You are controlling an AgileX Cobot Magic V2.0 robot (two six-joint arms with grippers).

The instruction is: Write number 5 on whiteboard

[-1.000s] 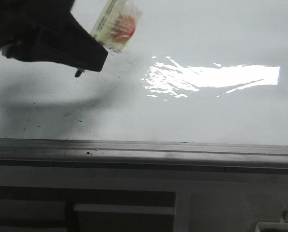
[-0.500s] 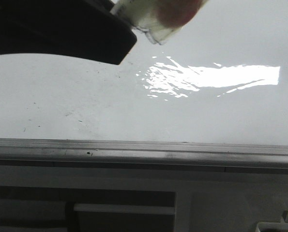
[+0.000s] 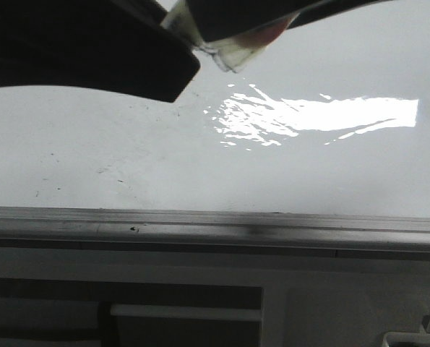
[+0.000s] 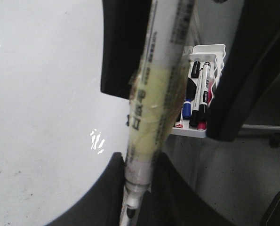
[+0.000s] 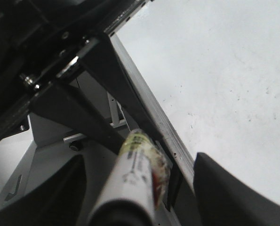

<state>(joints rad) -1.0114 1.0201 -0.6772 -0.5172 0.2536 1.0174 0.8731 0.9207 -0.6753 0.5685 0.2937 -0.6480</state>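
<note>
From where I stand, the large glossy white whiteboard [image 3: 330, 166] lies flat on the table, with a bright glare patch [image 3: 345, 114] towards its right and a grey metal edge strip [image 3: 272, 224] running along the lower middle of the front view. I can find no number 5 on it in any view. There are only faint dark scuff specks, so I would say the writing has not begun. The left gripper [image 4: 130, 188] is clenched on a long white-barrelled marker wrapped in yellowish tape [image 4: 154, 94], gripping it low down near the dark tip. In the front view that marker pokes out at the top centre, well above the board. The right gripper [image 5: 144, 197] has its jaws spread on either side of the marker's far end, with a gap visible on each side, so it is not yet gripping anything. In the left wrist view, a white wire tray of spare markers [image 4: 210, 52] sits at the upper right, off the board. It looks to me like a handover or a regrip. To do it well, the right gripper should close squarely on the barrel before the left lets go, keeping the marker straight. The tip should then come down gently on bare board to the left of the glare, pressing lightly so the top bar, stem and curved tail come out dark and even.
</note>
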